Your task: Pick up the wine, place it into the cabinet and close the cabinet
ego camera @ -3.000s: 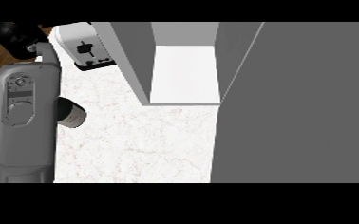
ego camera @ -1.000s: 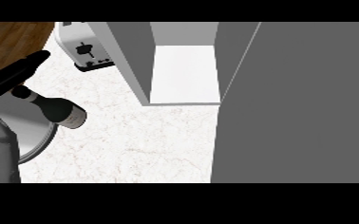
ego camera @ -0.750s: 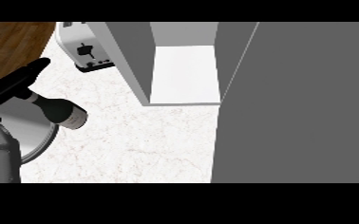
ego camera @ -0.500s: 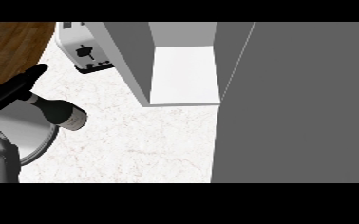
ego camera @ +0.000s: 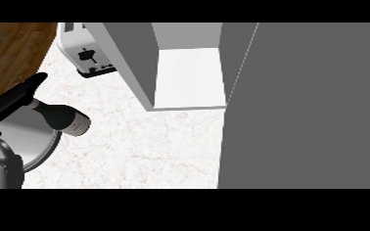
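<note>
White speckled bench (ego camera: 145, 147) fills part of your view. Your cabinet (ego camera: 188, 76) stands open at 12 o'clock, with a toaster (ego camera: 86, 56) at 10 o'clock. The wine (ego camera: 61, 117) sits at 9 o'clock, tilted. A black hand (ego camera: 18, 98) touches its neck; you cannot tell its fingers.

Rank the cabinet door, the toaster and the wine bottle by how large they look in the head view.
1. Cabinet door: by far the largest, as it is nearest the camera.
2. Toaster and wine bottle: look about alike, so I will not rank them; the left hand hides part of the bottle.
</note>
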